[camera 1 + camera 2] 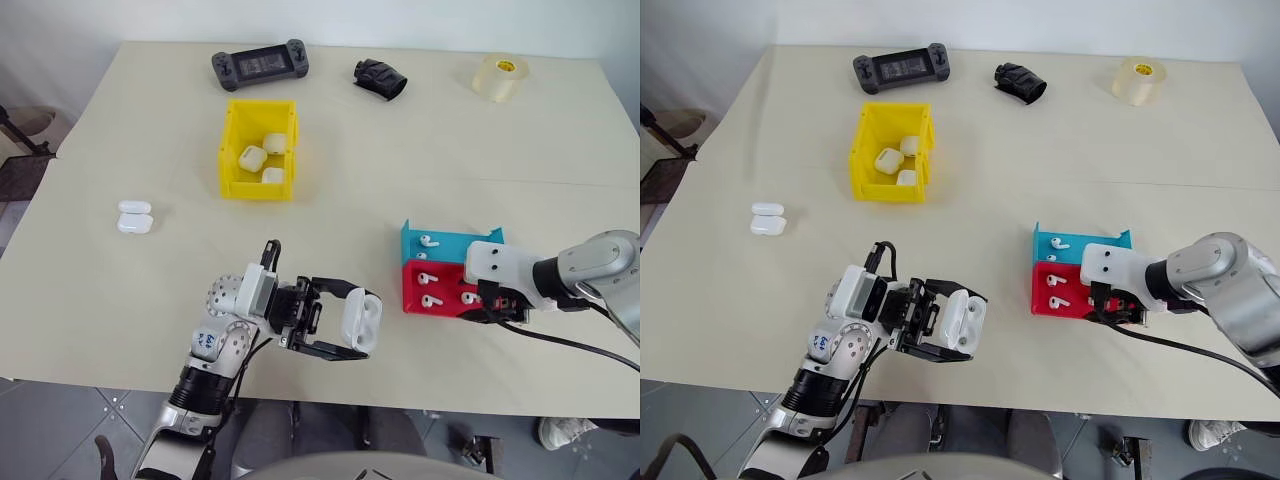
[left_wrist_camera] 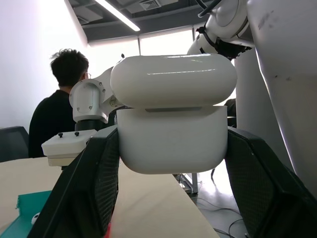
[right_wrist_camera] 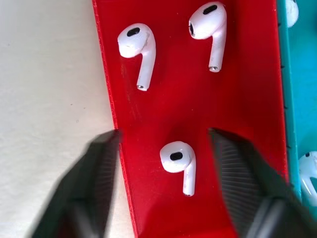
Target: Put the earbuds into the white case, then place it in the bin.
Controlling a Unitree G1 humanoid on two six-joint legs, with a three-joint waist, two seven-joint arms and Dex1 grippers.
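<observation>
My left gripper [image 1: 352, 325] hangs over the table near its front edge, shut on the white case [image 1: 360, 318]. The case's lid stands open [image 2: 173, 116]. My right gripper [image 3: 163, 135] points down into the red tray [image 3: 247, 74], open, with one earbud [image 3: 178, 161] lying between its fingers, untouched. Two more earbuds [image 3: 136, 47] lie farther along the red tray. In the head view this gripper [image 1: 495, 305] covers the tray's right end. The yellow bin [image 1: 258, 188] stands at the table's middle back with three white cases inside.
A teal tray [image 1: 455, 243] with earbuds adjoins the red one. One white case lies at the left. A game controller [image 1: 259, 66], a black object [image 1: 380, 80] and a tape roll [image 1: 500, 76] line the far edge. A person [image 2: 54, 114] sits beyond the table.
</observation>
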